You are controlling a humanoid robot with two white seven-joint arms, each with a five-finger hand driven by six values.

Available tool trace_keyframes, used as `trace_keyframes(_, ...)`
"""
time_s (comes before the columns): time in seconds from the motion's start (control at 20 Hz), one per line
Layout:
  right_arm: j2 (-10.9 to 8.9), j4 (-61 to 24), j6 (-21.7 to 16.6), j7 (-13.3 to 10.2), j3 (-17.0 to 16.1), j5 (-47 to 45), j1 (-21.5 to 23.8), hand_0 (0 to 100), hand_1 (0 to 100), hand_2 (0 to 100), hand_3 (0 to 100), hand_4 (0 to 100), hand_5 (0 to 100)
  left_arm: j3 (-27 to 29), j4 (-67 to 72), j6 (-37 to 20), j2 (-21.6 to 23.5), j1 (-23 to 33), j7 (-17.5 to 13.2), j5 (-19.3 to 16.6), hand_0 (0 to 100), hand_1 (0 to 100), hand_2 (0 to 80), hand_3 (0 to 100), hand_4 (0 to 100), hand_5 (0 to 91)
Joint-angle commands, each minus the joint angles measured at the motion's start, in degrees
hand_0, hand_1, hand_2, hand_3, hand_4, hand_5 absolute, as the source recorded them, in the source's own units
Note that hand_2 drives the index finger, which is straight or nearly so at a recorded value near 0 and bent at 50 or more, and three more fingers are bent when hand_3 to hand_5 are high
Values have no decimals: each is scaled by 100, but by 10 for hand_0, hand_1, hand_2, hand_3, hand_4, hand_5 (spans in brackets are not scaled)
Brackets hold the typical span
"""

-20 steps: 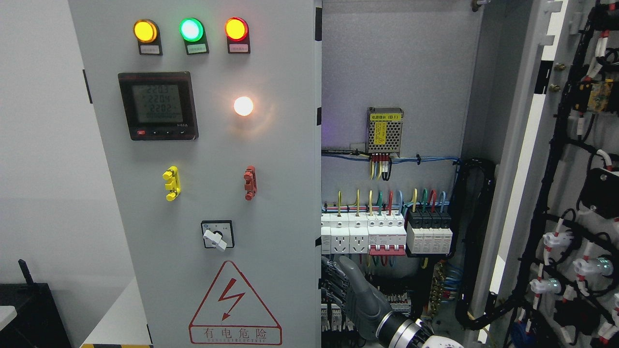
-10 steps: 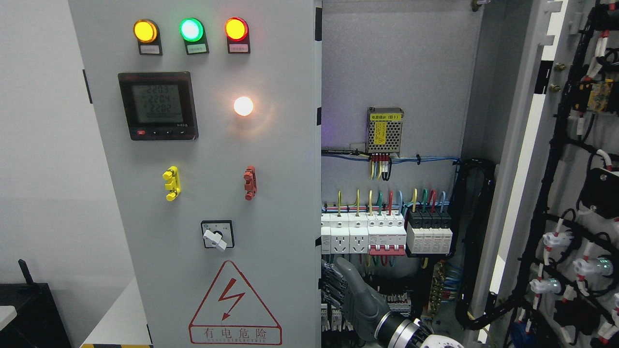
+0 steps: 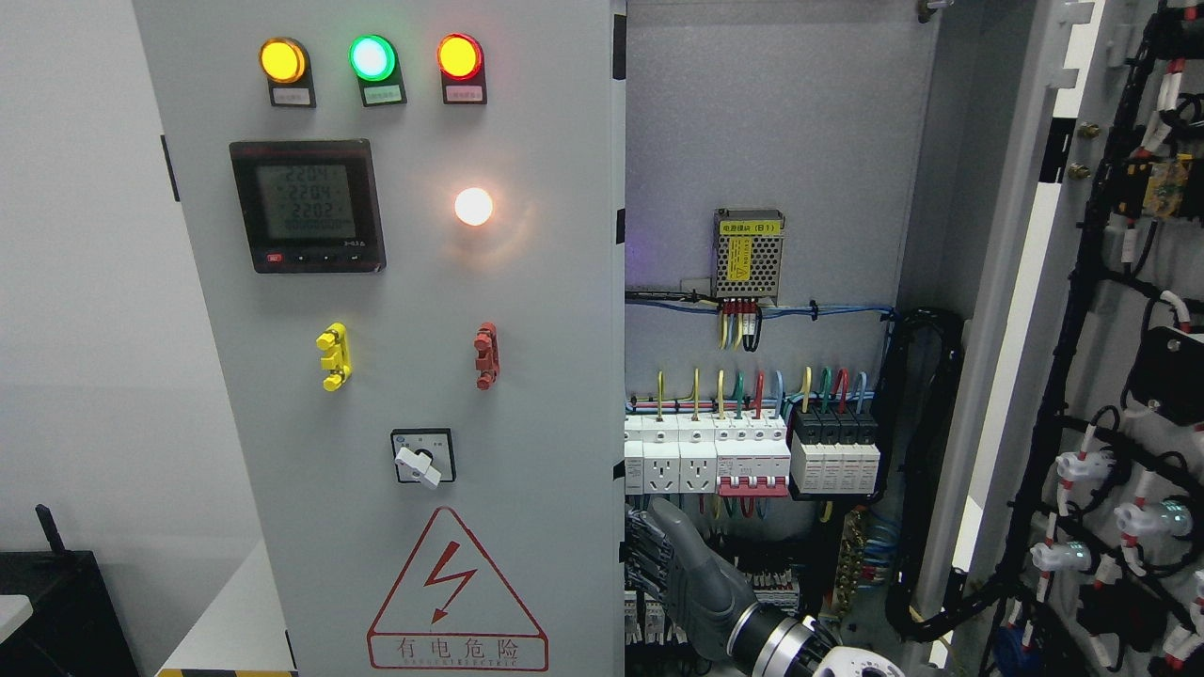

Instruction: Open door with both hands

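One right hand [image 3: 679, 569] is seen at the left door [image 3: 423, 376] edge, fingers [image 3: 644, 555] hooked on it. The steel panel is judged stiff and heavy, best gripped along this free edge.

Meter display [image 3: 308, 202], upper left of the fingers [image 3: 649, 555]: 2204, 2204, 2202. Warning triangle [image 3: 456, 588], left of the fingers: 有电危险.
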Motion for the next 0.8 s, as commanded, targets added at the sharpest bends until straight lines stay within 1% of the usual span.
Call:
trace_keyframes(0.0,29,25,-9,74,-3,-1,-8,107,0,0,0,0,0,-9,18,1,0,-2,-1,79,0,0,0,0,30,0)
trace_keyframes(0.3,29,7,96,91,-3,-194,-35,106,0,0,0,0,0,-9,18,1,0,-2,-1,79,0,0,0,0,30,0)
trace_keyframes(0.65,29,-10,105,100,-12,-212,-52,106,0,0,0,0,0,-9,18,1,0,-2,-1,79,0,0,0,0,30,0)
trace_keyframes(0.7,29,-10,105,126,-12,-212,-52,107,0,0,0,0,0,-9,18,1,0,-2,-1,79,0,0,0,0,30,0)
trace_keyframes(0.75,29,-10,105,205,-12,-212,-52,107,0,0,0,0,0,-9,18,1,0,-2,-1,79,0,0,0,0,30,0)
